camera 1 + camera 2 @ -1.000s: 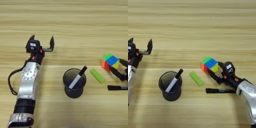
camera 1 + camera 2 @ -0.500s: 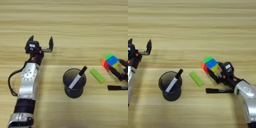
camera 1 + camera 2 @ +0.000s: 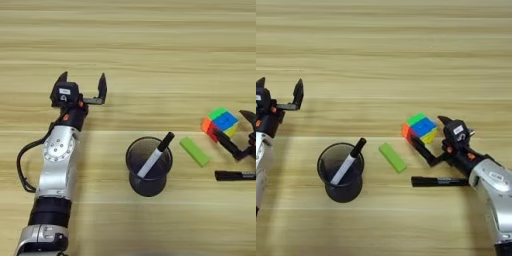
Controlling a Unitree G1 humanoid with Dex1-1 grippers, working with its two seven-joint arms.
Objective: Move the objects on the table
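Observation:
The puzzle cube (image 3: 420, 127), with blue, green, red and yellow faces showing, sits on the wooden table (image 3: 381, 55) at the right. My right gripper (image 3: 427, 130) is open and straddles it: one finger lies along the cube's front side, the other tip stands just right of it. A slim black marker pen (image 3: 438, 181) lies flat on the table just in front of that gripper. My left gripper (image 3: 82, 82) is open at the left with nothing between its fingers, far from both objects.
A black mesh cup (image 3: 148, 187) stands in the middle front with a white, black-capped marker (image 3: 156, 156) leaning in it. A small green block (image 3: 195, 151) lies between the cup and the cube.

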